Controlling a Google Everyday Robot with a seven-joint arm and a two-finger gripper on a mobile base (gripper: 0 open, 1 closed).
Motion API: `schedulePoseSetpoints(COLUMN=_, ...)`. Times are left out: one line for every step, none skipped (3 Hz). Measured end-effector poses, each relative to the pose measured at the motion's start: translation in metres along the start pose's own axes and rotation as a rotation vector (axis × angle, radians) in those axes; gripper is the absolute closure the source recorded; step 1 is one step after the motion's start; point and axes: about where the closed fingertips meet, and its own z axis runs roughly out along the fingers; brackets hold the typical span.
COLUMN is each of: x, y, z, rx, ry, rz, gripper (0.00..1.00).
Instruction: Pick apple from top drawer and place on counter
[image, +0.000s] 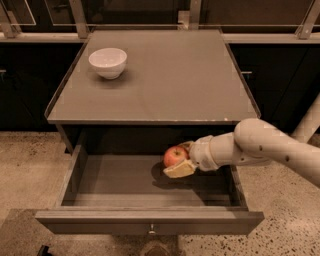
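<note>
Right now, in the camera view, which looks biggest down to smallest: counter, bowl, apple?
1. Counter
2. Bowl
3. Apple, which looks smallest even though it is nearer the camera. The gripper holds it within the open drawer.

1. One view is given, from high in front of the counter (165, 85), tilted down.
2. Counter and open drawer (120, 182) are framed closely.
3. The gripper (176, 160), closed round the apple (173, 154), is seen above the drawer floor, right of centre.
</note>
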Motion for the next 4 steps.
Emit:
schedulePoseSetpoints(x=-0.013, y=0.024, z=-0.054, rx=-0.054, ry=-0.005, rz=-0.041, gripper=1.0)
schedulePoseSetpoints(x=-0.021, y=0.051, z=-0.104, rx=-0.074, ry=-0.015, rz=-0.067, gripper=1.0)
schedulePoseSetpoints(x=-0.021, y=0.051, z=-0.104, rx=-0.074, ry=-0.015, rz=-0.068, gripper=1.0)
schedulePoseSetpoints(x=-0.059, y=0.051, z=-0.1, rx=-0.102, ry=-0.012, rz=-0.163, gripper=1.0)
